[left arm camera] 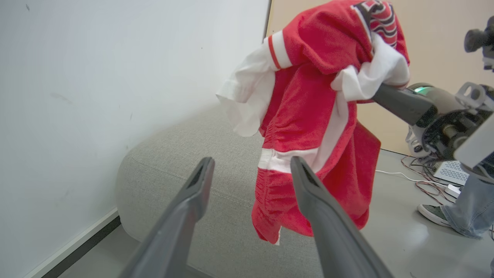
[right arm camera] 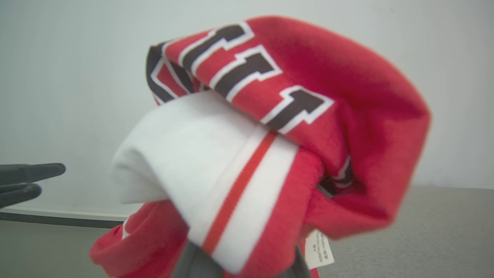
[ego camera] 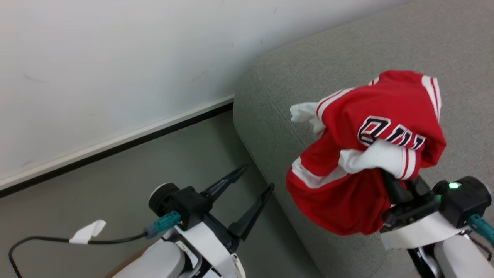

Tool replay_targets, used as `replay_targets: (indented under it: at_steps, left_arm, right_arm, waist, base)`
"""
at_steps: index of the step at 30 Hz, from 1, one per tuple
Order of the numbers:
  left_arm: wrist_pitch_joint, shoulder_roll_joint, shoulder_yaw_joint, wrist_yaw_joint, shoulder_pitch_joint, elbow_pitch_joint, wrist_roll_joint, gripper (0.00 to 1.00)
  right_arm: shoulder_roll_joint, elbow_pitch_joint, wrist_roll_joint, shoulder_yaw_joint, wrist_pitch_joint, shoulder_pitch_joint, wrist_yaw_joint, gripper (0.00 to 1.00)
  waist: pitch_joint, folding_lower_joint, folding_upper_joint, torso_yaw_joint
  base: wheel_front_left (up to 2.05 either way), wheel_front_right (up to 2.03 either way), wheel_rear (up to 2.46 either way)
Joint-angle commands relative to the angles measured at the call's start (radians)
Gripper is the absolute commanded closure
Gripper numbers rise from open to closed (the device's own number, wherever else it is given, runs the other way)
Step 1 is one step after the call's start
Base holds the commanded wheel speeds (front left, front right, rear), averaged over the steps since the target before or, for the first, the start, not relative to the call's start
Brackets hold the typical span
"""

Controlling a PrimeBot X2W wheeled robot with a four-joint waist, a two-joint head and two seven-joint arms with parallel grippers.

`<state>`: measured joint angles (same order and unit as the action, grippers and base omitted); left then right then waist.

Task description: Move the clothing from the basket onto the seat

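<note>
Jersey airborne, not yet on seat.
Red white-striped sports jersey (ego camera: 362, 154) hangs off right gripper (ego camera: 393, 181) over grey fabric seat (ego camera: 347, 50) edge; jaws buried in cloth, can't tell. Left gripper (ego camera: 258, 177) spread, empty. Remaining, I'd say: lower, release.

Your left gripper (left arm camera: 251, 162), fingers spread, faces the red jersey (left arm camera: 308, 116) draped over your right gripper (left arm camera: 391, 99) above the grey seat (left arm camera: 185, 162).
</note>
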<state>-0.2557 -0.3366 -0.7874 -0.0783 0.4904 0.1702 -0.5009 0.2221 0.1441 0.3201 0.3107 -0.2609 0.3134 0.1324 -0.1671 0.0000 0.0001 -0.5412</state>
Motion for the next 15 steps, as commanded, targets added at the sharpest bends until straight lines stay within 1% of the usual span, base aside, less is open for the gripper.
replay_targets:
  at_steps: [1,4,9,12,15]
  left_arm:
    - [0.005,-0.013,0.002,0.001,0.015,-0.007,0.010,0.00]
    - [0.031,-0.035,0.003,-0.001,0.037,-0.039,0.019,0.00]
    - [0.089,-0.100,0.014,-0.007,0.086,-0.120,0.038,0.00]
    - [0.122,-0.147,0.027,-0.009,0.114,-0.176,0.043,0.00]
    - [0.148,-0.183,0.037,-0.012,0.133,-0.222,0.048,0.00]
  right_arm:
    - [0.007,-0.010,0.017,-0.014,-0.003,0.030,-0.003,1.00]
    - [0.017,-0.032,0.026,-0.056,-0.003,0.085,-0.003,1.00]
    - [0.031,-0.073,0.032,-0.153,-0.003,0.181,-0.003,1.00]
    - [0.046,-0.074,0.039,-0.214,-0.003,0.246,-0.003,1.00]
    - [0.080,-0.051,0.021,-0.266,-0.003,0.299,-0.003,1.00]
  waist:
    - [-0.032,0.0000,-0.0001,0.007]
    - [-0.097,0.0000,-0.0001,0.031]
    - [-0.241,0.0000,-0.0001,0.077]
    - [-0.333,0.0000,-0.0001,0.106]
    - [-0.407,0.0000,-0.0001,0.135]
  base:
    - [0.00,0.00,0.00]
    - [0.00,0.00,0.00]
    - [0.00,0.00,0.00]
    - [0.00,0.00,0.00]
    - [0.00,0.00,0.00]
